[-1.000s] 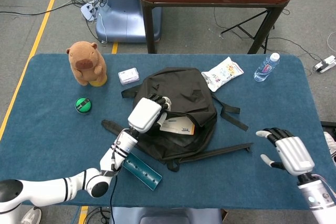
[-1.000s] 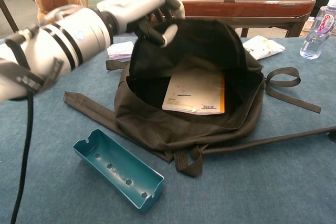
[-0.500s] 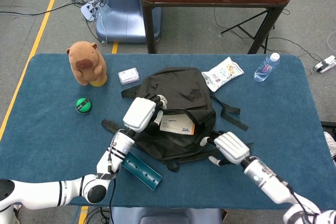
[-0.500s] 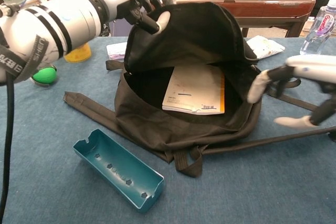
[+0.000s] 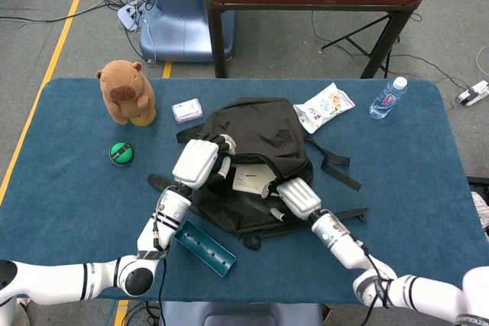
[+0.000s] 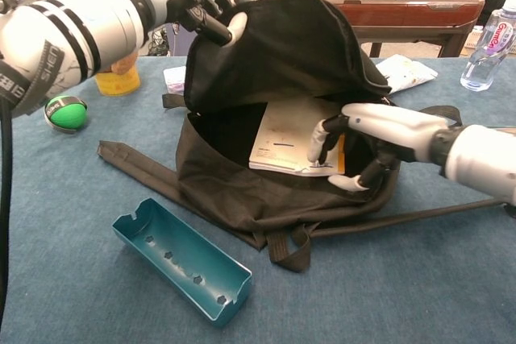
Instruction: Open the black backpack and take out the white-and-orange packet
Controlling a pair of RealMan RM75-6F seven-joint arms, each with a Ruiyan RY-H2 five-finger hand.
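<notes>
With the left hand (image 6: 211, 2) gripping the black backpack's (image 6: 322, 46) flap up, the right hand (image 6: 367, 138), fingers (image 6: 319, 139) spread and empty, reaches the white-and-orange packet (image 6: 286, 138) inside the backpack; next it must pinch that packet's edge.

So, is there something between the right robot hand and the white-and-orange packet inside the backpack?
Nothing visible. The left robot hand holds the black backpack flap up, so the opening is clear. The right robot hand is already at the white-and-orange packet, fingertips over its edge.
</notes>
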